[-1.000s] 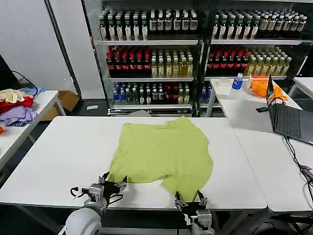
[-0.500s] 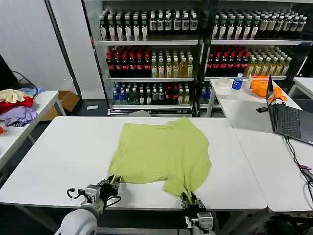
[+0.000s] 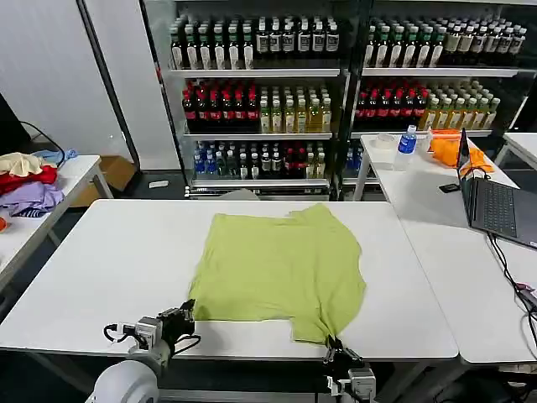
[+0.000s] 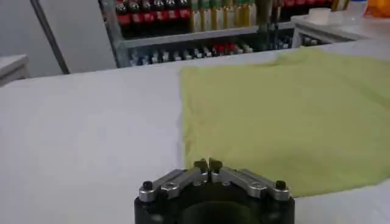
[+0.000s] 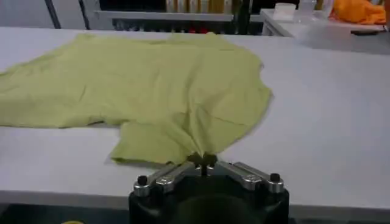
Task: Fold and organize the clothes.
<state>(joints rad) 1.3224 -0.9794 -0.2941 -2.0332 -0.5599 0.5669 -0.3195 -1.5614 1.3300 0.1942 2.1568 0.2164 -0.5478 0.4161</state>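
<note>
Lime t-shirt [image 3: 281, 269] lies flat mid-tabletop, hem at the near edge; right gripper [image 5: 203, 159] pinches a hem fold, left gripper [image 4: 208, 164] sits closed and empty just off the near-left corner; soft, light, floppy cotton, best gripped at hem corners.

Setting: lab staged as a shop. Shelving [image 3: 336, 92] along the back wall holds rows of bottled drinks [image 3: 252, 109]; white tables [image 3: 101, 277] stand in front, a laptop [image 3: 495, 201] open on the right-hand one.
</note>
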